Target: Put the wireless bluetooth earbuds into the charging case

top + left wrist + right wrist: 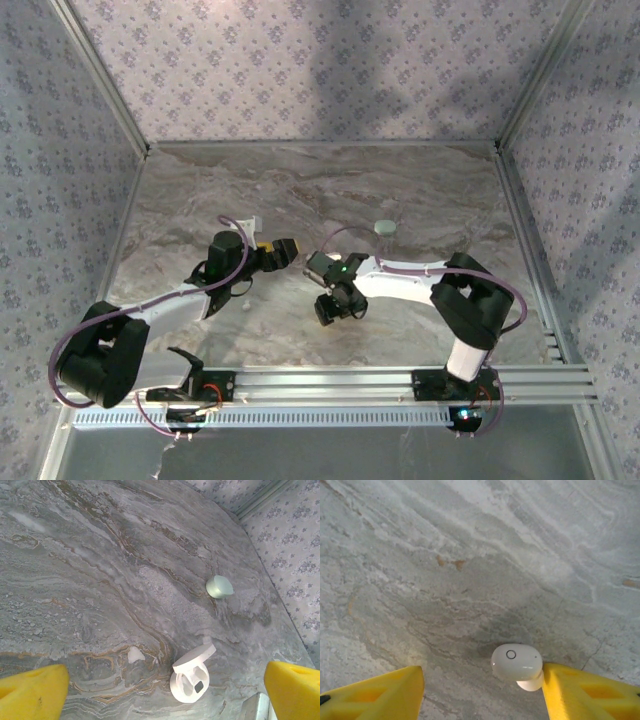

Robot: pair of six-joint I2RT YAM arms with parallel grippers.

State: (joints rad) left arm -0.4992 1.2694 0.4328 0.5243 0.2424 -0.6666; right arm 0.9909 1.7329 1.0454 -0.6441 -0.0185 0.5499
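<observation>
The white charging case (190, 677) lies open on the marble table, its lid tipped up and two hollow wells showing. A tiny whitish bit (135, 655), perhaps an earbud, rests a short way left of it. My left gripper (165, 696) hovers above them, open wide with nothing between its yellow fingers (33, 692). A white earbud (516, 662) with a small ring mark lies on the table, touching the inner edge of my right gripper's right finger (585, 695). The right gripper (480, 696) is open, its other finger well clear of the earbud.
A pale green oval pebble (219, 586) sits farther back on the table (200, 200), also seen behind the right arm as the pebble (384, 228). The two grippers, left (290, 248) and right (331, 308), are close together mid-table. Patterned walls enclose three sides.
</observation>
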